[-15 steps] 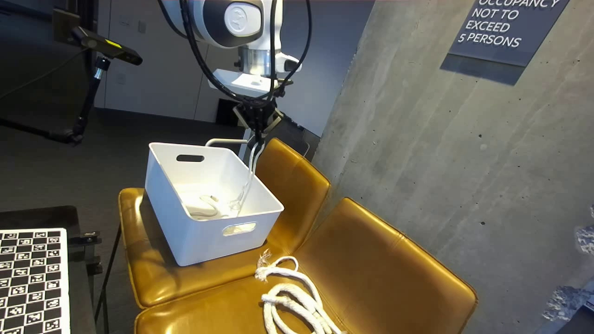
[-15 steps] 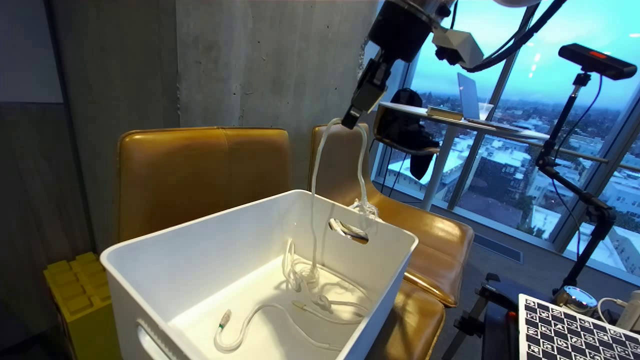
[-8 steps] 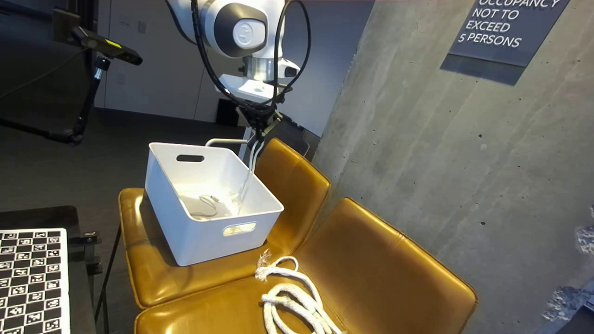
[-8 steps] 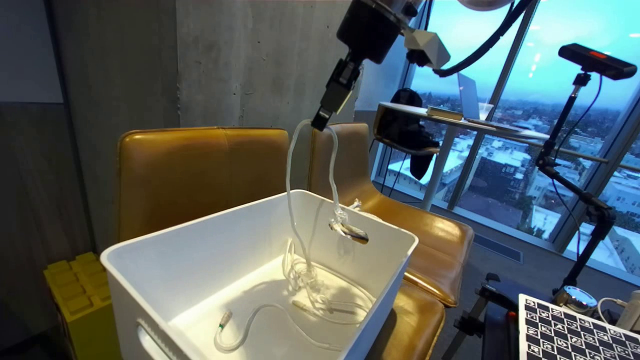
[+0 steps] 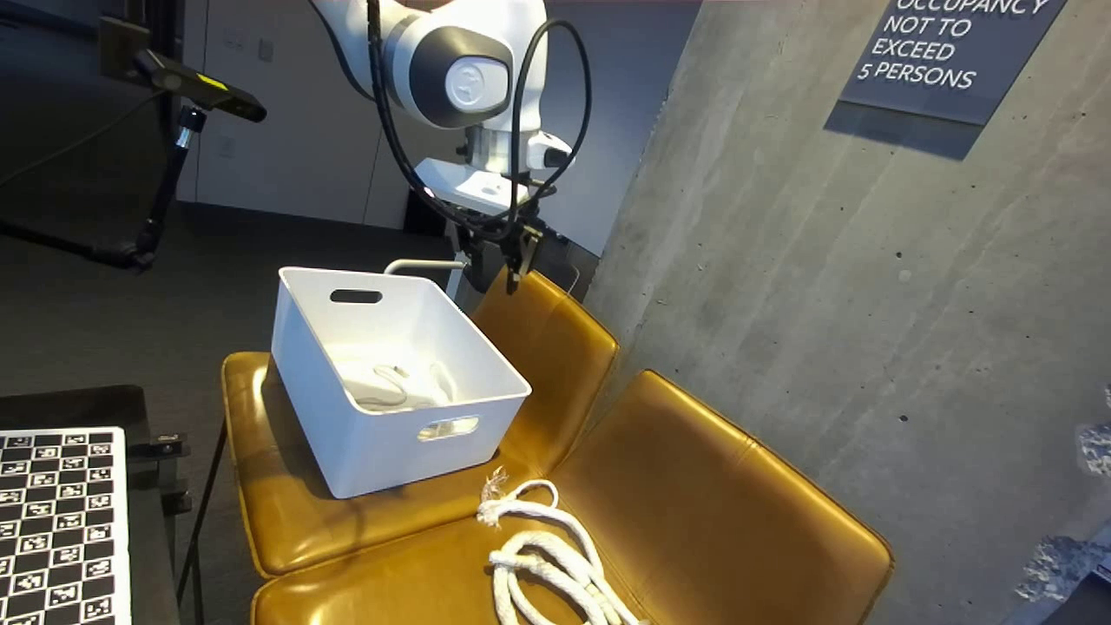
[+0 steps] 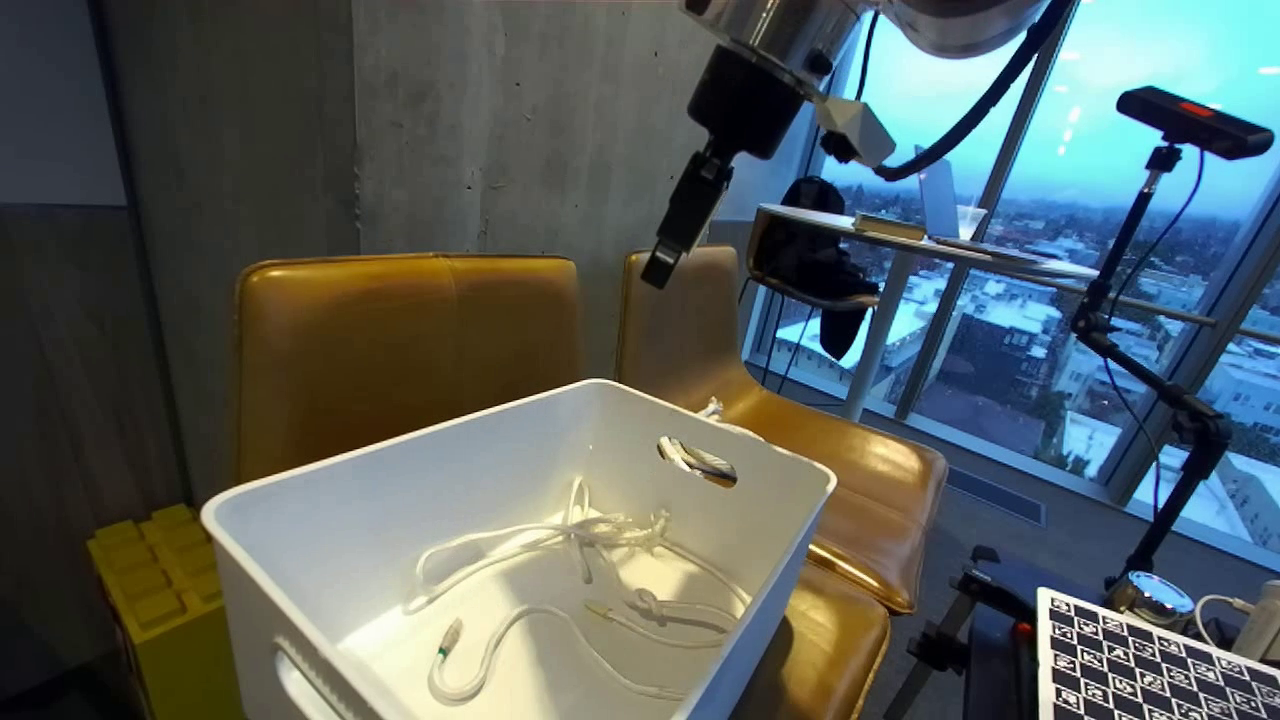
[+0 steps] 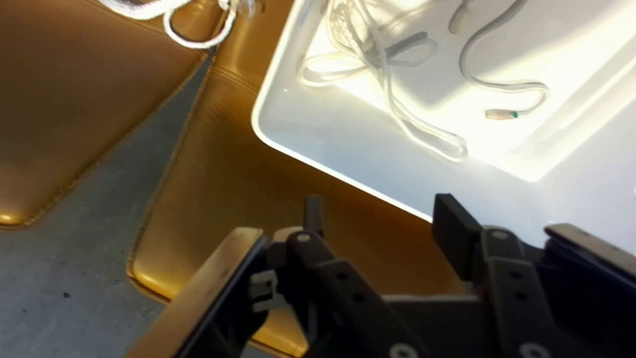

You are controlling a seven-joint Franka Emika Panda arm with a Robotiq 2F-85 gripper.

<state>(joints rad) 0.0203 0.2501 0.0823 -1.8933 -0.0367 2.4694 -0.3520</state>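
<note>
A sign (image 5: 933,65) at the upper right of an exterior view says "OCCUPANCY NOT TO EXCEED 5 PERSONS." The robot arm (image 5: 434,69) hangs down from the top, its tool (image 7: 380,223) spread apart. In the wrist view I see the rim of the white bin (image 7: 343,176) slanting by near the tool, and a grey gap (image 7: 164,124) between tan chairs (image 7: 213,164) at the left. The white cord (image 6: 600,525) lies in a loose tangle inside the bin, at the lower middle of an exterior view.
</note>
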